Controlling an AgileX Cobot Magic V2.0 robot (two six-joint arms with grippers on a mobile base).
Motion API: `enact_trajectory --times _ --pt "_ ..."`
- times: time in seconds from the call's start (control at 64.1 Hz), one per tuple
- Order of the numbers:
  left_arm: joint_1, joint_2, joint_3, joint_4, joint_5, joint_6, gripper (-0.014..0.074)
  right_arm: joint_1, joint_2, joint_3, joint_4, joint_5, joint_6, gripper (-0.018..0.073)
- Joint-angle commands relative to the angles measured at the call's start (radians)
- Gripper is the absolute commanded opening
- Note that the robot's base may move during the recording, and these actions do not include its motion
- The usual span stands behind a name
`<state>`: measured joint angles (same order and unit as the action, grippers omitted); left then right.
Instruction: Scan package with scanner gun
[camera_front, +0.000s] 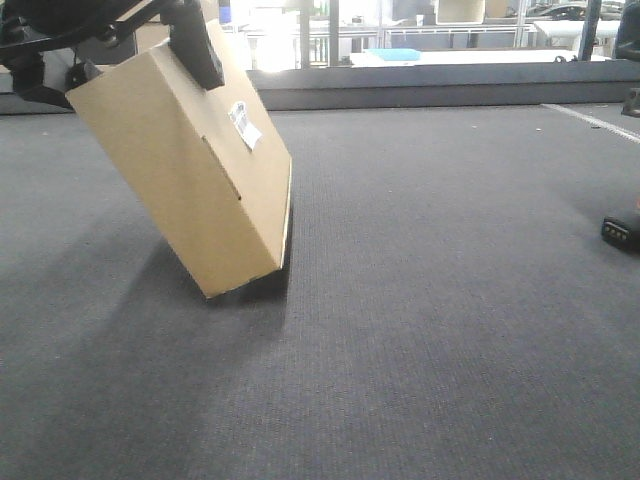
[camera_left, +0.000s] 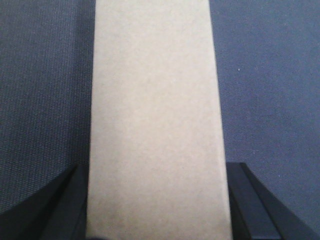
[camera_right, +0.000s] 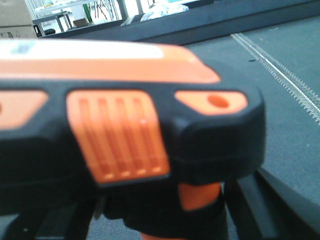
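- package (camera_front: 180, 170): looking light, stiff, smooth-faced; left gripper (camera_left: 160, 170) is pinching it across its thickness at the top end, which is suiting it; it's hanging tilted at far left, low corner at the mat (camera_front: 450, 350)
- scanner gun (camera_front: 620, 232): sitting well apart at the right edge; right gripper (camera_right: 160, 220) is crowding its handle; clamped or not, can't tell

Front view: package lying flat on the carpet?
No, the package is steeply tilted, only its lower corner at the carpet, top held by the left gripper.

Matt, smooth cardboard of the package (camera_front: 180, 170), slightly glossy ribbed plastic of the scanner gun (camera_right: 120, 135), rough woven carpet (camera_front: 450, 300).
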<state>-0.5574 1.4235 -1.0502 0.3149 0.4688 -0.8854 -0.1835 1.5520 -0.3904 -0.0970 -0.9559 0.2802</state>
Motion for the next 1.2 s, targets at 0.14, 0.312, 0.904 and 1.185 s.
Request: enact_trajectory --times 0.14,0.312,0.904,1.185 --pt "-0.007 -0.006 0.000 0.011 -0.023 -0.005 -0.0111 -0.006 0.003 -0.006 0.006 -0.058 0.001 0.0396" --pt "-0.007 -0.006 0.000 0.011 -0.023 -0.005 -0.0111 -0.006 0.003 -0.006 0.006 -0.058 0.001 0.0200" --pt "-0.007 -0.015 -0.002 0.008 0.047 -0.005 -0.0111 0.030 -0.120 -0.006 0.082 -0.022 -0.209 -0.0167" --pt "-0.007 -0.064 -0.002 -0.020 0.090 -0.005 -0.0111 0.199 -0.284 -0.006 0.541 0.033 -0.771 -0.0158"
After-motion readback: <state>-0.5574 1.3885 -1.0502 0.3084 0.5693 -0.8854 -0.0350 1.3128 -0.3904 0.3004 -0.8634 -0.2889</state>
